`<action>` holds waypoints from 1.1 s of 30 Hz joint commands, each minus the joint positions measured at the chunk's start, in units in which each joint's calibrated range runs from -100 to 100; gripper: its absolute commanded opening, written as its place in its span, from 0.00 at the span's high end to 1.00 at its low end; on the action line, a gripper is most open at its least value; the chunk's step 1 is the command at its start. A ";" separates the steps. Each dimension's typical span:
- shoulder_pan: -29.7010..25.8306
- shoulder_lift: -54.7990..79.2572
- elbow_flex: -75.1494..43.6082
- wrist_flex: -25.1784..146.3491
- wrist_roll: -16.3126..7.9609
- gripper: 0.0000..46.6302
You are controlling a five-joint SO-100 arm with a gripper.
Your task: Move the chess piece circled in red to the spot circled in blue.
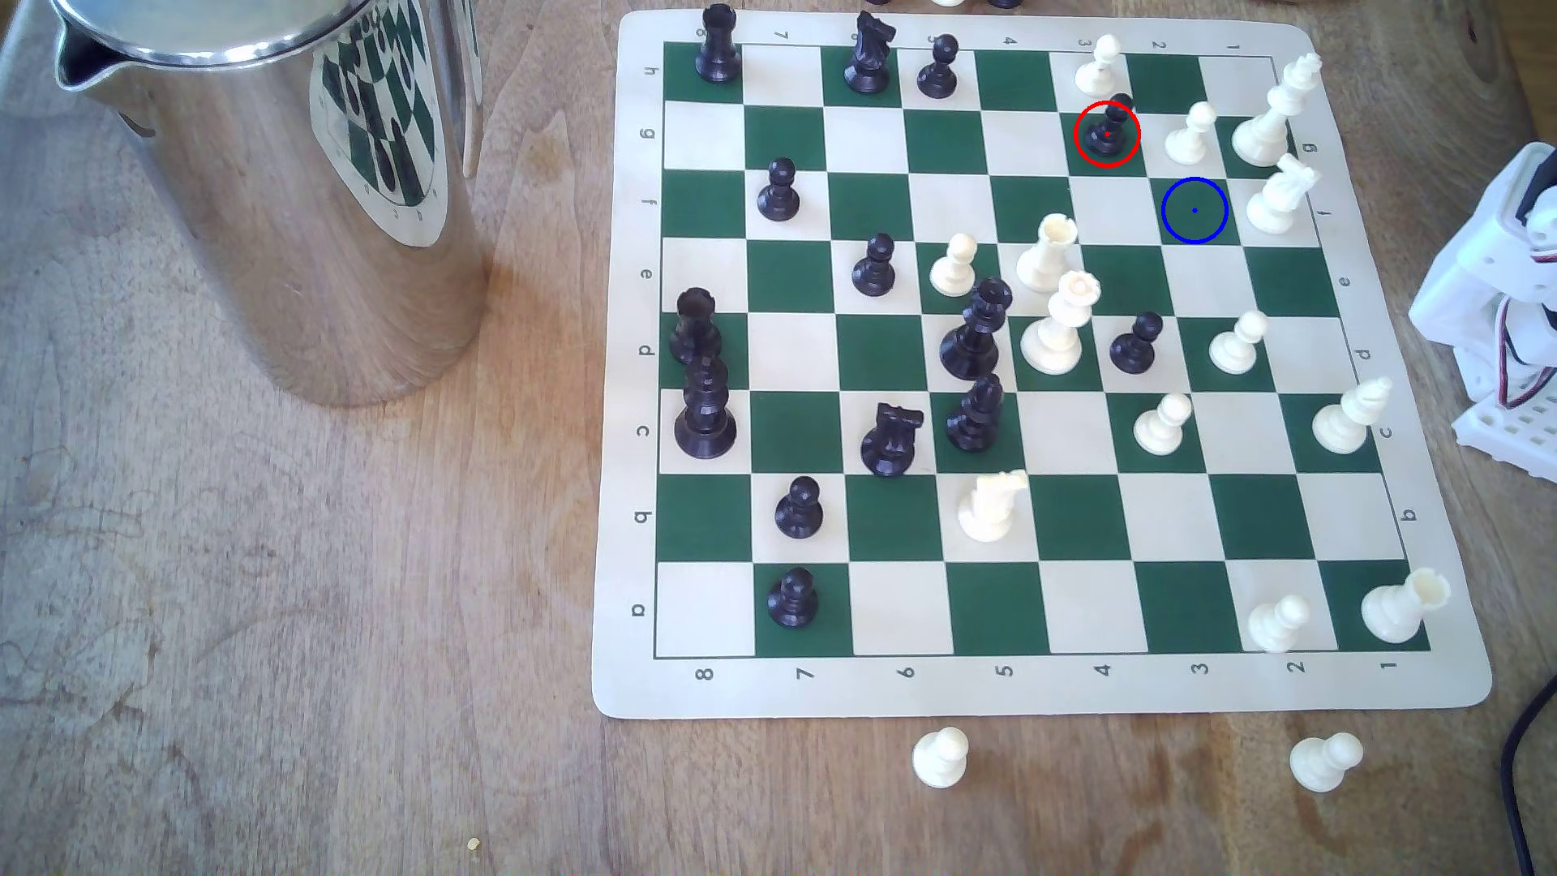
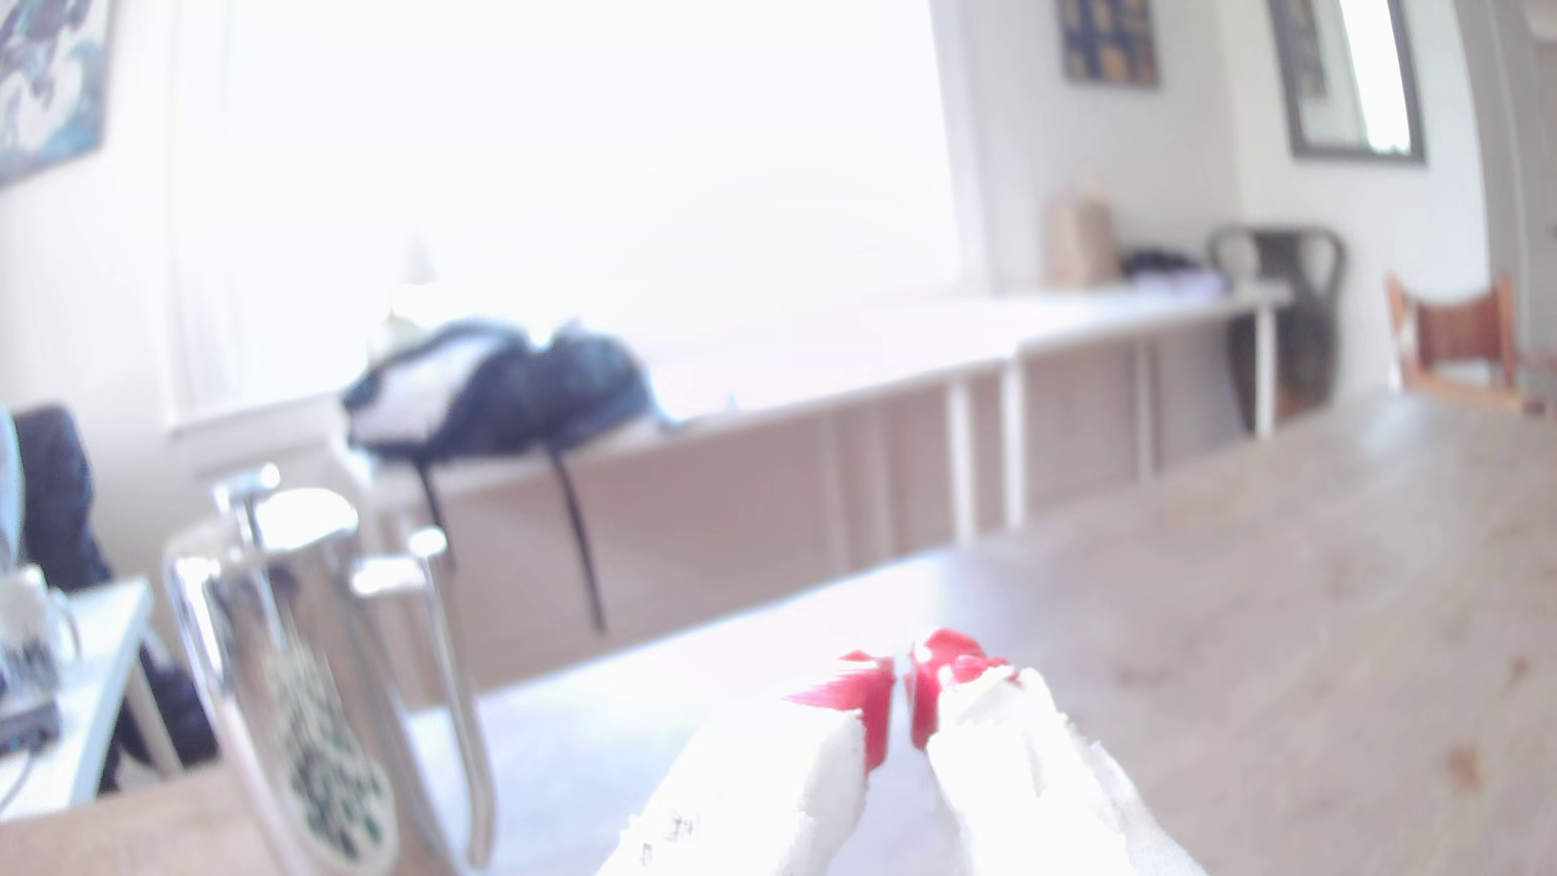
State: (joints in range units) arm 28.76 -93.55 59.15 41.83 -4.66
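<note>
i see the black pawn circled in red (image 1: 1109, 131) standing upright on a dark green square near the far right corner of the chess board (image 1: 1040, 691), in the row marked g. a white pawn (image 1: 1098, 66) stands on the next square toward the board's far edge, and another white pawn (image 1: 1190, 135) stands one square over toward the board's right edge. the spot circled in blue (image 1: 1195, 210) is a bare green square diagonally next to the pawn's square, one row nearer and one column closer to the right edge; a white knight (image 1: 1279, 198) stands just beside it on the right-edge side. black and white pieces are scattered over the rest of the board, which lies on my wooden desk (image 1: 295, 674). a shiny steel jug (image 1: 278, 194) stands near the desk's far left corner. off the board's right edge i see the arm's white base (image 1: 1508, 312). in the wrist view my pincer (image 2: 901, 707) hangs above the desk, its red-tipped jaws nearly together with a thin gap, holding nothing.
</note>
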 commanded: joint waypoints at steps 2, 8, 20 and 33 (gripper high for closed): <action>2.33 16.81 -20.98 29.67 -1.90 0.99; 0.22 20.97 -19.89 37.45 -1.90 0.92; 2.17 41.17 -23.43 33.76 -2.78 0.79; 1.08 59.93 -29.96 32.45 -4.84 0.65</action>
State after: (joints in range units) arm 29.72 -34.56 33.39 75.86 -9.65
